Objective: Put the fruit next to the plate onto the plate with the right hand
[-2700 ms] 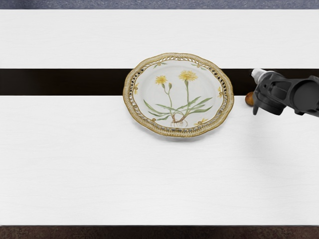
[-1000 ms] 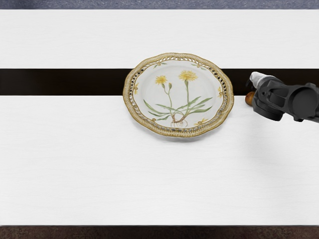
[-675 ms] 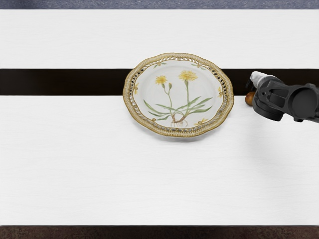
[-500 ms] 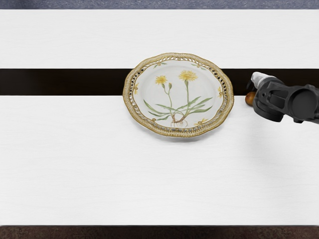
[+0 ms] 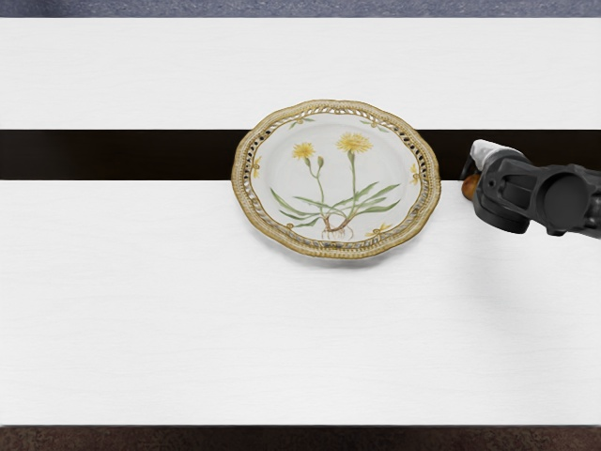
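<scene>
The plate (image 5: 246, 193) is round and white, with a pierced gold rim and painted yellow flowers, and sits at the table's middle. Just right of it, apart from its rim, lies a small orange-brown fruit (image 5: 468, 187), of which only a sliver shows. My right hand (image 5: 496, 181), black with a white tip at its top, comes in from the right edge and covers most of the fruit. Whether it grips the fruit is hidden from this angle. The left arm is out of view.
A dark band (image 5: 113, 154) runs across the white table (image 5: 188, 301) behind the plate and under the hand. The table's front edge lies near the bottom of the view.
The right hand has closed in a little leftward over the fruit and its wrist has turned. The fruit and the plate have stayed where they were.
</scene>
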You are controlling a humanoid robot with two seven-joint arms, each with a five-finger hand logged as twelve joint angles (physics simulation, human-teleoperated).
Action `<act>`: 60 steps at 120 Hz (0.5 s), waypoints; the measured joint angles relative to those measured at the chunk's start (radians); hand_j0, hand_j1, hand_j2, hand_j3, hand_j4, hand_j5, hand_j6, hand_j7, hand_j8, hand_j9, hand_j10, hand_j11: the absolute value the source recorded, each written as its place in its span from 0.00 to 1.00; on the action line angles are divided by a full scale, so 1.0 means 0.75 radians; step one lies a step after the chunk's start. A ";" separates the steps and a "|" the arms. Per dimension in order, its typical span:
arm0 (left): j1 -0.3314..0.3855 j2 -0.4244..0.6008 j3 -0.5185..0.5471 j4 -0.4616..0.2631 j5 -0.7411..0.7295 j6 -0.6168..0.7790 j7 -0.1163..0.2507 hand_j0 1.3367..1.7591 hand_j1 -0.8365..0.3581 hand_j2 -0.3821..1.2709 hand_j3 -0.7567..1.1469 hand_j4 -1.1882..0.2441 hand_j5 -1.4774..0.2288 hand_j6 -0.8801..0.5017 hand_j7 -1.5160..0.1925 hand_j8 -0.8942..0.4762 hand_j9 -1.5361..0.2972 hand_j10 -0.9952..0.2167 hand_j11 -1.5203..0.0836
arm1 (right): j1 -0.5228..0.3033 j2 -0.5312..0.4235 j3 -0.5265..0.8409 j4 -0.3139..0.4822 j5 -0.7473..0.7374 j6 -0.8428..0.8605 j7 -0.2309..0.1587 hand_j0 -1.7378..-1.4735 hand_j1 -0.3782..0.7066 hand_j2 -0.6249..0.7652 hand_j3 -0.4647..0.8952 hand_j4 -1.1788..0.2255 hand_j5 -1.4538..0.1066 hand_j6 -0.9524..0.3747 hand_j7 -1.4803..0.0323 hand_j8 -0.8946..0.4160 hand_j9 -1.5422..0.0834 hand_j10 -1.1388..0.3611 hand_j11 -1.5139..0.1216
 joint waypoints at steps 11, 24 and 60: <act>0.000 0.000 0.000 0.000 0.000 0.000 0.000 0.76 0.99 0.23 0.40 0.83 0.87 0.64 0.89 0.65 0.84 0.82 0.95 | -0.027 0.029 0.001 -0.045 -0.013 0.001 0.000 0.35 0.59 0.45 0.34 0.36 0.44 0.31 0.43 0.31 0.45 0.45 0.41; 0.000 0.000 0.000 0.000 0.000 0.000 0.000 0.76 0.99 0.23 0.40 0.83 0.87 0.64 0.89 0.65 0.84 0.82 0.95 | -0.042 0.048 0.005 -0.076 -0.029 0.002 0.000 0.35 0.61 0.48 0.39 0.32 0.45 0.30 0.41 0.31 0.47 0.44 0.41; 0.000 0.000 0.000 0.000 0.000 0.000 0.000 0.76 0.99 0.23 0.40 0.83 0.87 0.64 0.89 0.65 0.84 0.82 0.95 | -0.043 -0.049 0.282 -0.096 0.058 0.316 -0.003 0.30 0.90 0.80 0.34 0.33 0.28 0.58 0.22 0.57 0.30 0.48 0.29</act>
